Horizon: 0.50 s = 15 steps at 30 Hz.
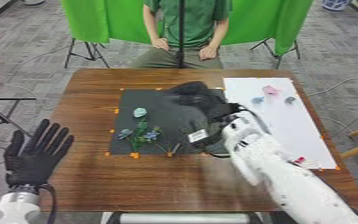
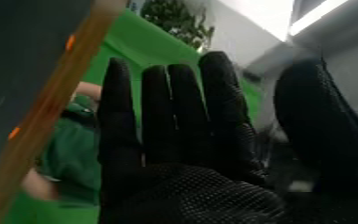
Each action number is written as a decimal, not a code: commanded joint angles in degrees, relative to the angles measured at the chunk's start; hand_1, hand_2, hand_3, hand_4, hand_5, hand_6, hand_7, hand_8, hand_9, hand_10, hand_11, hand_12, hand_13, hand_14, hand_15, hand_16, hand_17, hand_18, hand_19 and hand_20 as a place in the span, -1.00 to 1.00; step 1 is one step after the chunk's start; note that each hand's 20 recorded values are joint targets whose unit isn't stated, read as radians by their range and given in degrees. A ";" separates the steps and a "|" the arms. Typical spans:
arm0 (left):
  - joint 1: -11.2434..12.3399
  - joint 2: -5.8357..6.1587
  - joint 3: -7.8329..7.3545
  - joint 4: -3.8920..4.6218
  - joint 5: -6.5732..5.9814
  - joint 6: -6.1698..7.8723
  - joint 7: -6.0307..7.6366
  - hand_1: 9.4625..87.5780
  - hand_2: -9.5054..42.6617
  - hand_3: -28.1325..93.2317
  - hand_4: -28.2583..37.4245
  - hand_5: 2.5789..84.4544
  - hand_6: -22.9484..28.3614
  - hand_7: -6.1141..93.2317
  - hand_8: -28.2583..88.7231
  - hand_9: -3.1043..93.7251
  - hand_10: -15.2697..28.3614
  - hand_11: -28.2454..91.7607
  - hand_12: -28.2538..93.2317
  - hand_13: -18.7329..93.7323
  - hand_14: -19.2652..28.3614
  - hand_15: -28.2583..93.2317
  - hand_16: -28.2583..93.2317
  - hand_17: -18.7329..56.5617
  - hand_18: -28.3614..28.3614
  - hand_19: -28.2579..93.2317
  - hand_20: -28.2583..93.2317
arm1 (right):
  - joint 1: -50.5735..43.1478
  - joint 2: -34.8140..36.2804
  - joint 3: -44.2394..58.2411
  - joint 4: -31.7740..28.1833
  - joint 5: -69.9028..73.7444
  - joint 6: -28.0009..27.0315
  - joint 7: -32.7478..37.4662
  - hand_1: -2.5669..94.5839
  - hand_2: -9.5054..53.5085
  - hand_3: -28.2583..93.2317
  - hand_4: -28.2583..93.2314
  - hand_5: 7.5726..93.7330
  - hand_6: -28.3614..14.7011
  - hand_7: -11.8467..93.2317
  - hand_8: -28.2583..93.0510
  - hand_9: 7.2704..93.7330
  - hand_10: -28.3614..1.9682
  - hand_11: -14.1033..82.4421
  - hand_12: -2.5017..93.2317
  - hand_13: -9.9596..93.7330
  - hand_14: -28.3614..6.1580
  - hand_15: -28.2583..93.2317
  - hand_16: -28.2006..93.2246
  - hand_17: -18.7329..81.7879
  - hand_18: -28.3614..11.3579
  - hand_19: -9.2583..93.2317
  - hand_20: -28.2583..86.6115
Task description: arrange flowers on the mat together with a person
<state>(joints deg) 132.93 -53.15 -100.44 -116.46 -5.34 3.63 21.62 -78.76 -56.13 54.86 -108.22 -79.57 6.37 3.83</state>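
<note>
On the dark mat [image 1: 127, 102], three flowers are lying: one pale bloom [image 1: 140, 112] and two bluish ones [image 1: 151, 135]. Three more, one pink [image 1: 270, 90], are resting on the white mat [image 1: 293, 131]. The right hand [image 1: 193, 91], empty with fingers straight, is hanging over the dark mat, hiding part of it. The left hand [image 1: 35, 157] is partly spread by the table's [image 1: 82, 172] left edge.
</note>
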 commanded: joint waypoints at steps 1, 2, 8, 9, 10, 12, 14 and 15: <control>2.60 -0.93 -1.10 -0.75 -0.43 0.15 1.09 -0.59 -0.21 0.60 -1.00 0.03 0.16 -0.72 -0.66 -0.09 0.33 -0.29 -0.40 -0.11 0.48 -0.01 -0.65 -0.58 0.50 0.00 -0.31 | -14.01 9.43 13.76 -0.02 12.58 4.47 -3.24 -0.38 -0.41 0.65 -0.93 0.03 0.13 -0.52 -0.73 -0.08 0.06 -0.60 -0.76 -0.13 0.14 -0.36 -0.41 -0.14 -0.17 -0.38 -0.04; 2.73 -0.66 -0.96 -0.81 -0.62 0.08 1.41 -0.59 -0.21 0.60 -1.00 0.03 0.16 -0.72 -0.66 -0.09 0.33 -0.29 -0.40 -0.11 0.48 -0.01 -0.65 -0.58 0.50 0.00 -0.31 | -15.97 9.71 16.09 -0.37 13.53 3.91 -3.62 -0.39 -0.40 0.65 -0.92 0.01 0.12 -0.52 -0.72 -0.09 0.06 -0.60 -0.76 -0.14 0.13 -0.36 -0.42 -0.14 -0.16 -0.41 -0.04; 3.69 -0.63 -0.97 -1.22 -0.78 -0.21 1.56 -0.59 -0.22 0.60 -1.00 0.03 0.16 -0.72 -0.66 -0.09 0.32 -0.29 -0.40 -0.11 0.48 -0.01 -0.65 -0.58 0.50 -0.01 -0.31 | -25.58 9.81 25.85 -2.71 13.26 7.46 -5.83 -0.44 -0.38 0.67 -0.92 -0.05 0.14 -0.55 -0.71 -0.16 0.08 -0.61 -0.77 -0.25 0.20 -0.38 -0.46 -0.19 -0.09 -0.61 -0.08; 3.65 -0.60 -0.91 -1.19 -0.90 -0.24 1.83 -0.59 -0.22 0.60 -1.00 0.03 0.16 -0.72 -0.66 -0.09 0.33 -0.29 -0.40 -0.11 0.48 -0.01 -0.65 -0.58 0.50 -0.01 -0.31 | -27.04 9.55 27.16 -3.17 13.61 8.57 -6.31 -0.45 -0.38 0.67 -0.92 -0.05 0.14 -0.54 -0.71 -0.17 0.10 -0.61 -0.77 -0.27 0.22 -0.39 -0.47 -0.20 -0.05 -0.67 -0.09; 3.68 -0.63 -0.97 -1.22 -1.00 -0.11 1.89 -0.59 -0.22 0.60 -1.00 0.03 0.16 -0.72 -0.66 -0.09 0.33 -0.29 -0.40 -0.11 0.48 -0.01 -0.65 -0.58 0.50 -0.01 -0.31 | -28.49 9.20 28.60 -3.58 14.35 9.12 -6.80 -0.45 -0.38 0.67 -0.92 -0.05 0.14 -0.54 -0.71 -0.17 0.10 -0.61 -0.77 -0.28 0.23 -0.39 -0.47 -0.20 -0.04 -0.68 -0.10; 3.75 -0.74 -1.20 -1.20 -0.80 -0.17 1.77 -0.59 -0.22 0.60 -1.00 0.03 0.16 -0.72 -0.66 -0.09 0.33 -0.29 -0.40 -0.11 0.48 -0.01 -0.65 -0.58 0.50 -0.01 -0.31 | -30.82 8.79 30.88 -4.33 15.95 10.25 -7.32 -0.45 -0.38 0.67 -0.92 -0.05 0.15 -0.54 -0.71 -0.17 0.11 -0.61 -0.78 -0.28 0.26 -0.39 -0.49 -0.21 -0.01 -0.75 -0.10; 3.86 -0.82 -1.35 -1.28 -0.80 -0.18 1.68 -0.59 -0.22 0.60 -1.00 0.03 0.16 -0.72 -0.66 -0.09 0.33 -0.29 -0.40 -0.11 0.48 -0.01 -0.65 -0.58 0.50 -0.01 -0.31 | -33.77 8.30 33.83 -5.40 17.37 10.41 -7.76 -0.46 -0.38 0.68 -0.92 -0.04 0.15 -0.54 -0.72 -0.16 0.12 -0.61 -0.78 -0.28 0.26 -0.39 -0.50 -0.21 -0.01 -0.77 -0.10; 3.99 -0.82 -1.44 -1.39 -0.81 -0.12 1.77 -0.59 -0.22 0.60 -1.00 0.03 0.16 -0.72 -0.66 -0.09 0.33 -0.29 -0.40 -0.11 0.48 -0.01 -0.65 -0.58 0.50 -0.01 -0.31 | -34.73 8.23 34.68 -5.73 17.76 10.66 -7.98 -0.46 -0.38 0.68 -0.92 -0.04 0.15 -0.54 -0.72 -0.16 0.12 -0.61 -0.78 -0.28 0.26 -0.39 -0.50 -0.21 -0.01 -0.77 -0.10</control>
<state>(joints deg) 135.48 -53.33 -101.32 -117.52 -5.84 3.59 23.32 -104.52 -46.89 83.67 -111.49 -64.75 14.44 -1.71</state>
